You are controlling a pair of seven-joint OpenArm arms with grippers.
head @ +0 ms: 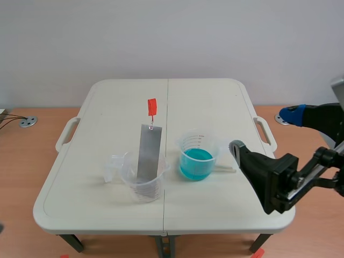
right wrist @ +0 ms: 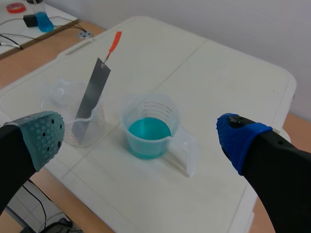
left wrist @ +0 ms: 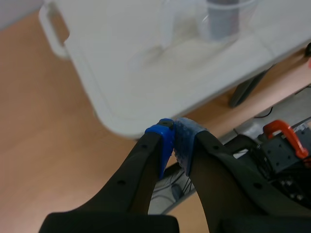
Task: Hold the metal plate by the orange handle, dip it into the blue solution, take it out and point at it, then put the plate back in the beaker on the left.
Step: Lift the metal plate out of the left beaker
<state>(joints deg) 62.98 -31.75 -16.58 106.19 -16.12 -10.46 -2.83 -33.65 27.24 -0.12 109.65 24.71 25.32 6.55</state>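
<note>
A grey metal plate (head: 149,155) leans in a clear beaker (head: 142,180) left of the table's middle. Its orange handle (head: 152,106) sticks up at the top. The beaker of blue solution (head: 196,158) stands just to its right. My right gripper (head: 264,130) hovers open at the table's right edge, to the right of the blue beaker (right wrist: 149,128), with nothing between its fingers (right wrist: 43,138). The plate (right wrist: 92,104) and handle (right wrist: 115,42) lie ahead of that gripper. My left gripper (left wrist: 172,141) is shut on nothing, low off the table's front left corner, and is out of the scene view.
A white folding table (head: 215,107) with side handles (head: 66,134) stands on a wooden floor. The blue beaker's clear handle points right. A side bench (right wrist: 29,29) holds cables and a blue bottle. Robot base parts (left wrist: 282,145) sit under the table's front.
</note>
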